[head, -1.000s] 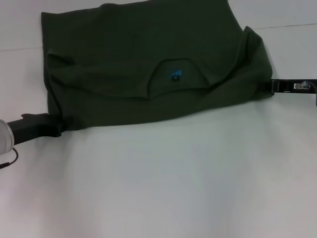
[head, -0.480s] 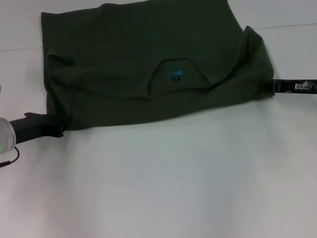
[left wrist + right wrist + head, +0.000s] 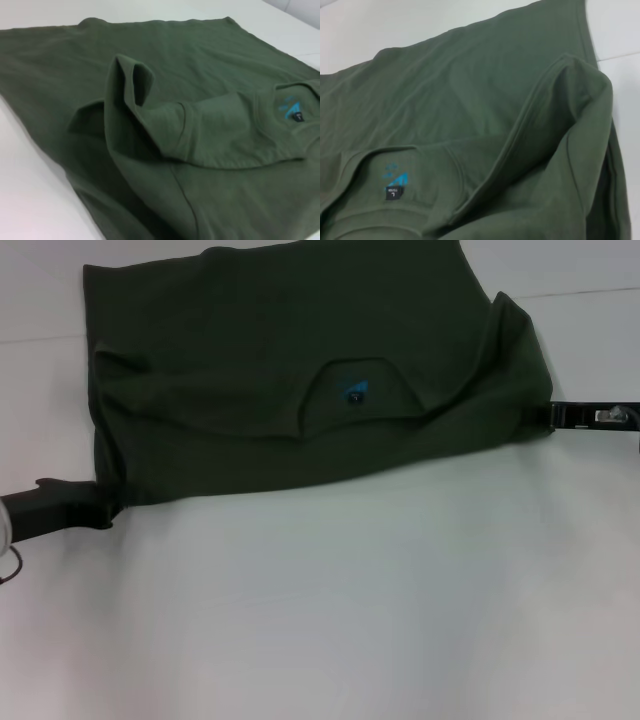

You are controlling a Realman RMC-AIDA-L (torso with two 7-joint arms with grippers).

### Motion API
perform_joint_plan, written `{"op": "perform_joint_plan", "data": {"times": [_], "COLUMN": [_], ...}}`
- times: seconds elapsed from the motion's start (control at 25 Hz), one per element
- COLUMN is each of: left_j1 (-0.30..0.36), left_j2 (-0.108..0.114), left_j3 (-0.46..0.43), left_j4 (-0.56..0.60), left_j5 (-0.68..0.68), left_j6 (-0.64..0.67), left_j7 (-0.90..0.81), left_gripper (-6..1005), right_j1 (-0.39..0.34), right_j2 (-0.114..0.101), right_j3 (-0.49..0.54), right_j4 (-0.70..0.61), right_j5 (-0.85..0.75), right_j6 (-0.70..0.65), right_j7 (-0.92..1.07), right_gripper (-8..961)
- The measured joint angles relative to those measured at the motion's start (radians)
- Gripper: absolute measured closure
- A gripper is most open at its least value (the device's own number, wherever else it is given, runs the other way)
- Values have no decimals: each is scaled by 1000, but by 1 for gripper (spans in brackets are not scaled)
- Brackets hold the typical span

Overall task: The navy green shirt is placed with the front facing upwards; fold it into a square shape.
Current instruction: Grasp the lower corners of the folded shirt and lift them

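Note:
The navy green shirt (image 3: 300, 370) lies across the far half of the white table, its upper part folded over so the collar with the black label and blue print (image 3: 353, 392) faces up. A sleeve fold stands up in the left wrist view (image 3: 135, 95), and the right wrist view shows a raised seam ridge (image 3: 555, 100) beside the collar label (image 3: 393, 192). My left gripper (image 3: 108, 508) is at the shirt's near left corner, its tip just touching the cloth edge. My right gripper (image 3: 552, 416) sits against the shirt's right edge.
White table (image 3: 350, 620) stretches bare in front of the shirt. A table seam line (image 3: 590, 292) runs at the far right. The left arm's body (image 3: 40, 512) lies low at the table's left edge.
My left gripper has slid back to the left and slightly toward me, still at the shirt's corner. The right gripper and the shirt have stayed where they were.

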Motion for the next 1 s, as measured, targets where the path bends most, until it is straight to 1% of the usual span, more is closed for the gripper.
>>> {"op": "perform_joint_plan", "data": {"times": [0.16,0.24,0.4,0.52,0.64,0.88,1.0], "left_j1": [21,23,25,22,20,14,10], "left_j2": [7,4,-13,-14,-15,-19,-21], "left_j3": [-10,-20,-67,-84,-83,-73,-61], "left_j4": [-21,-28,-43,-46,-47,-48,-47], "left_j5": [-9,-10,-15,-17,-18,-10,-7], "left_j6": [30,31,30,35,35,23,11], "left_j7": [0,0,-2,-8,-22,-20,-17], "left_gripper": [940,924,892,868,844,630,564], "right_j1": [-3,-2,-1,1,3,3,3], "right_j2": [1,1,2,2,2,2,2], "right_j3": [0,0,0,0,0,0,0], "right_j4": [0,0,0,0,0,0,0], "right_j5": [0,0,0,0,0,0,0], "right_j6": [0,1,1,1,1,1,0], "right_j7": [0,-1,-2,-2,-2,-3,-3], "right_gripper": [906,907,907,907,907,907,907]}}
